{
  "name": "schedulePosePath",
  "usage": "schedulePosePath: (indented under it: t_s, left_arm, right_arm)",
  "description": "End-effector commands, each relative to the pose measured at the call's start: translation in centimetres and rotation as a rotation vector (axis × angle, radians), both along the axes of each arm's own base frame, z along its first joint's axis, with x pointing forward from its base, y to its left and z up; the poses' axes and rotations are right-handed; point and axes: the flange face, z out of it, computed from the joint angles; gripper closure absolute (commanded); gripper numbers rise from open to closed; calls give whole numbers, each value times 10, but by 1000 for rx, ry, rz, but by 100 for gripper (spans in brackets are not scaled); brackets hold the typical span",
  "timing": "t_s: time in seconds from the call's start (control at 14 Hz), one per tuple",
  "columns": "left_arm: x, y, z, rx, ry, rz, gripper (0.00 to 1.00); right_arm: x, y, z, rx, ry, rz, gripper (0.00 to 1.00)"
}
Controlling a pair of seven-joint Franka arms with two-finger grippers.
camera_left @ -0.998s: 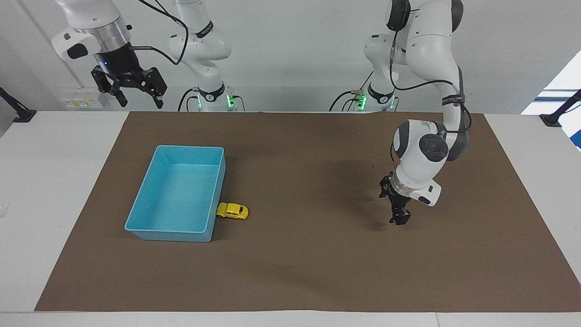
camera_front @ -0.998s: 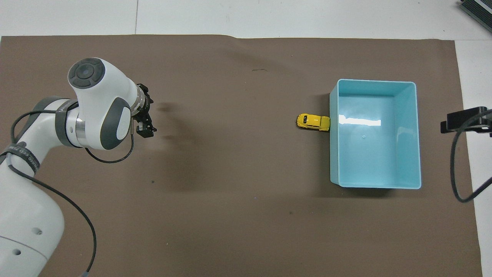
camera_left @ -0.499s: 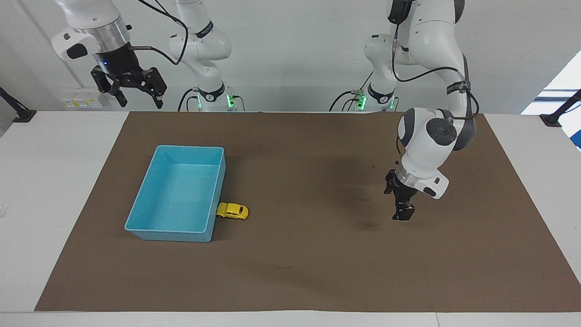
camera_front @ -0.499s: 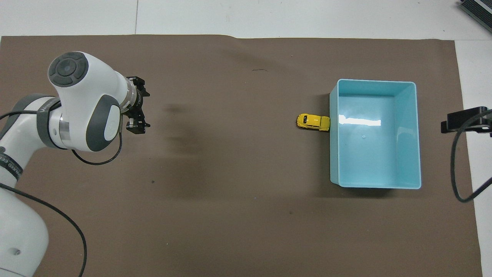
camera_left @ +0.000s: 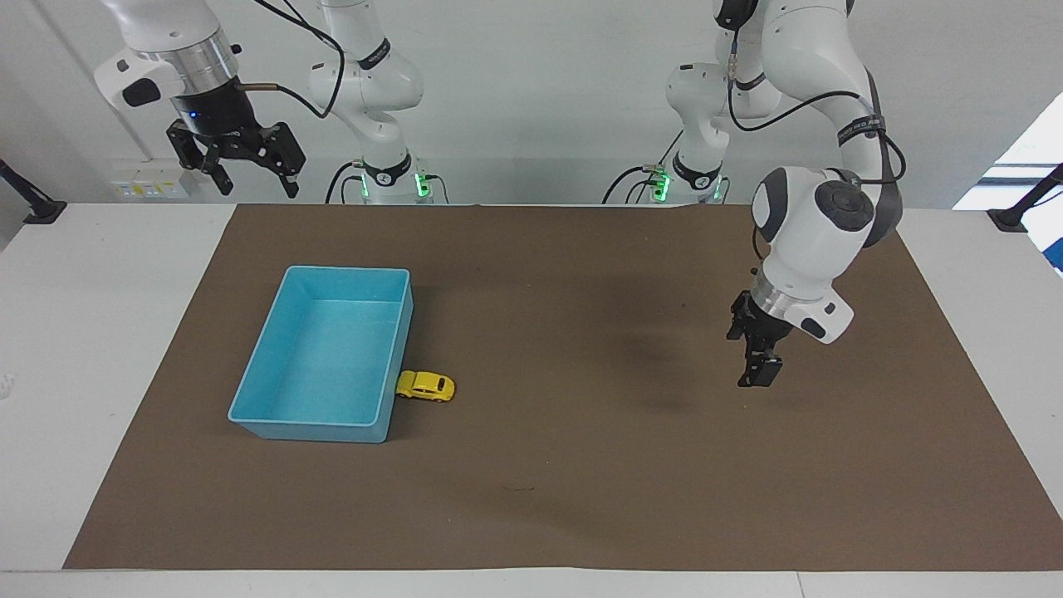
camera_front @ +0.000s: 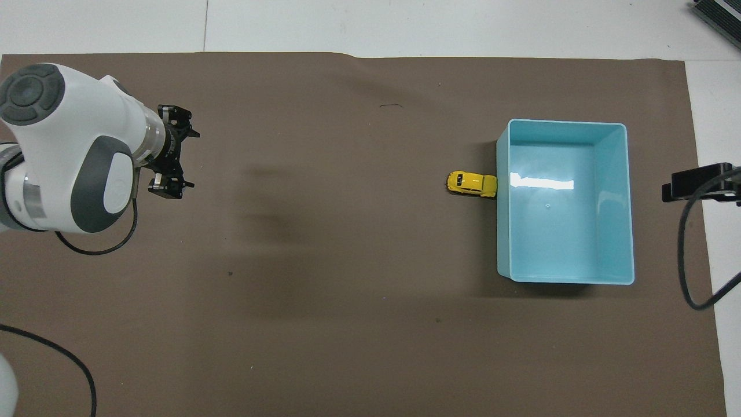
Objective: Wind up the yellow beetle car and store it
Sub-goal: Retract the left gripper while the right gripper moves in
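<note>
The yellow beetle car (camera_left: 425, 386) (camera_front: 472, 183) stands on the brown mat (camera_left: 581, 465), touching the outside of the blue bin's (camera_left: 309, 430) (camera_front: 564, 123) long wall on the side toward the left arm's end. Nothing lies in the bin. My left gripper (camera_left: 751, 353) (camera_front: 176, 153) hangs open and holds nothing, well above the mat toward the left arm's end, a long way from the car. My right gripper (camera_left: 257, 187) waits open, raised high about midway between the front and back of the table at the right arm's end. Only its dark tip (camera_front: 694, 182) shows in the overhead view.
The brown mat covers most of the white table (camera_left: 100, 332). A black cable (camera_front: 692, 255) loops down from the right arm beside the bin. Bare mat lies between the car and the left gripper.
My left gripper has risen and drawn away from the middle of the mat toward the left arm's end, staying open. The car, the bin and the right arm have not moved.
</note>
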Motion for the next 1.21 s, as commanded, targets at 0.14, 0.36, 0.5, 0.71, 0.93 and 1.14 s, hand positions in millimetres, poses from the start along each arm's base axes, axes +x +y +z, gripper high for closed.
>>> schedulePosePath:
  t_s: [0.14,0.36,0.5,0.71,0.93,1.14]
  left_arm:
    - [-20,28,47,20,-7,-121,0]
    - [-27,37,65,28,-13,-207,0]
    - [-32,42,75,34,-12,-282,0]
    - [-39,52,86,49,-11,-464,0]
    - [-48,59,90,52,24,-629,0]
    - [-56,73,101,58,22,-788,0]
  right_arm:
    - [0,7,-11,54,-29,147,0]
    - [4,13,-15,48,-37,280,0]
    - [7,22,-23,38,-30,425,0]
    - [10,33,-33,16,-41,647,0]
    - [13,34,-47,23,-20,725,0]
    - [16,43,-64,27,-6,819,0]
